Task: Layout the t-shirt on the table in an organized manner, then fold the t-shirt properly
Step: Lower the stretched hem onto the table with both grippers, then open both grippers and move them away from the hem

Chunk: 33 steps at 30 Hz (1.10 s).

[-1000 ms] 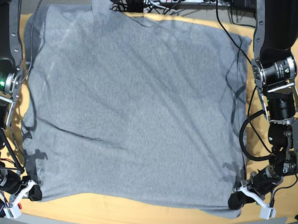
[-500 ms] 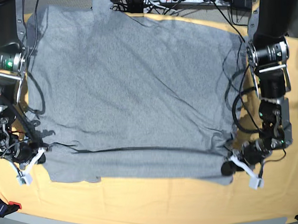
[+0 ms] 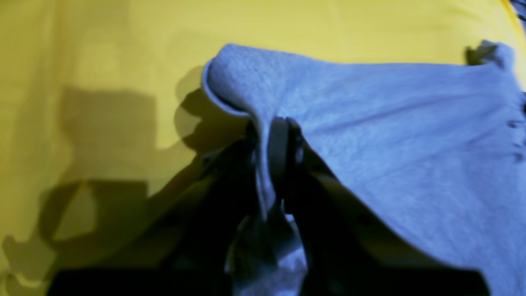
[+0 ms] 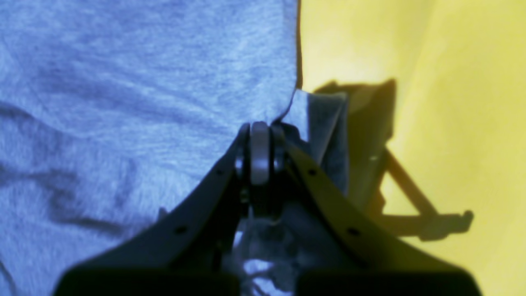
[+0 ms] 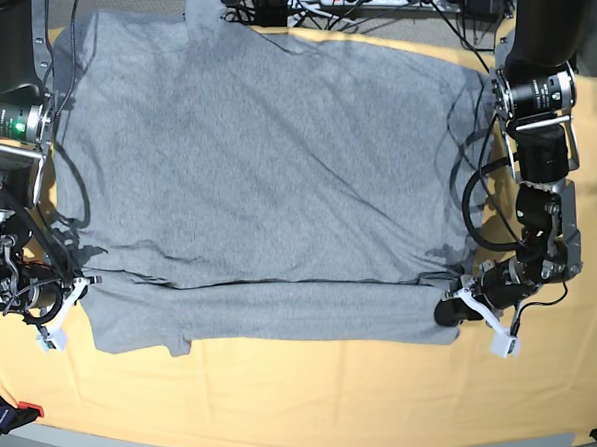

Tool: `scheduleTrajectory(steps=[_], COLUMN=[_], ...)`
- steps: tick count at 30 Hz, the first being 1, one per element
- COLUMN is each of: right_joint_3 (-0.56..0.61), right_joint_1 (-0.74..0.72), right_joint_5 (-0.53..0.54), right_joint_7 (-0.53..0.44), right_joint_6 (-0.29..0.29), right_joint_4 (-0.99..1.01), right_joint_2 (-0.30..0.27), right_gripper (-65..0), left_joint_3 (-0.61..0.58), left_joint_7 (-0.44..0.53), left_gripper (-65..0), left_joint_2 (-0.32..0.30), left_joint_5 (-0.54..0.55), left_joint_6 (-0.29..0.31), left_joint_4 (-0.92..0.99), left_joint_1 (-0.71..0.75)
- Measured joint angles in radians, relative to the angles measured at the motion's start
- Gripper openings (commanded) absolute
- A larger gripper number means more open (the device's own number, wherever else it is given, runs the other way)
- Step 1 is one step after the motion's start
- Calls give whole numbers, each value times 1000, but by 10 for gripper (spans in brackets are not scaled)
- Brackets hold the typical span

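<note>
Left wrist: While you watch here, your left tool (image 3: 272, 135) is pinched tight on a corner of the t-shirt (image 3: 390, 135); soft heathered knit, rolled hem bulging past the jaws, smooth yellow cloth of the bench (image 3: 102, 49) beyond the shirt.
Right wrist: your right tool (image 4: 259, 142) is likewise clamped on the t-shirt (image 4: 123, 82) at its edge, a folded flap bunched just beside the jaws.
Base: the t-shirt (image 5: 265, 155) lies plain side up, spread across the bench (image 5: 287, 394), its near band doubled over between left tool (image 5: 463, 308) and right tool (image 5: 67, 301).
Risk: if you pull unevenly, the thin knit may slip out or the fold line skew.
Risk two: that bunched flap could drag into a crease.
</note>
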<state>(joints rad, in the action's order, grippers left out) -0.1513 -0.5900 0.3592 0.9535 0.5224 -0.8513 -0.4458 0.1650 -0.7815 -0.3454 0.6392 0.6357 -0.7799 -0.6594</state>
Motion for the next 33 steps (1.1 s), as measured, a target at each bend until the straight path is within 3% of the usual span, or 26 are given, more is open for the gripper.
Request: scheduleTrajectory(steps=[5, 8, 12, 15, 16, 20, 22, 26, 29, 31, 33], right_joint_3=[0, 0, 0, 0, 0, 0, -1, -1, -1, -2, -2], right_joint_1=[-1, -3, -3, -5, -10, -50, -81, -146, -179, -186, -185], right_joint_5=[-1, -22, -87, -95, -98, -117, -117, -85, 53, 169, 271], right_joint_7=[-196, -286, -388, -421, -419, -420, -411, -303, -207, -145, -50], right_joint_6=[0, 1, -7, -18, -19, -66, -71, -42, 37, 107, 166], right_joint_4=[0, 0, 0, 0, 0, 0, 0, 0, 0, -20, -53], right_joint_2=[0, 0, 9, 17, 18, 18, 11, -8, -32, -48, -64], right_gripper=[-650, -650, -650, -650, -642, -357, -245, -220, -220, -220, -225], left_joint_3=[0, 0, -14, -80, -102, -168, -172, -169, -165, -165, -165], left_joint_7=[76, 139, 203, 240, 240, 239, 224, 159, 86, 2, -77], left_gripper=[-650, -650, -650, -650, -650, -309, -198, -184, -184, -184, -184], left_joint_2=[-1, 2, 14, 12, 11, 13, 13, -9, -36, -50, -61], left_joint_5=[0, -75, -140, -171, -176, -175, -175, -145, -88, -31, 56], left_joint_6=[1, 0, -83, -105, -105, -101, -101, -174, -172, -133, -57], left_joint_4=[0, 0, 0, 0, 0, 0, 0, 0, 0, 0, 0], left_joint_1=[-34, -66, -84, -84, -84, -84, -89, -120, -151, -167, -170])
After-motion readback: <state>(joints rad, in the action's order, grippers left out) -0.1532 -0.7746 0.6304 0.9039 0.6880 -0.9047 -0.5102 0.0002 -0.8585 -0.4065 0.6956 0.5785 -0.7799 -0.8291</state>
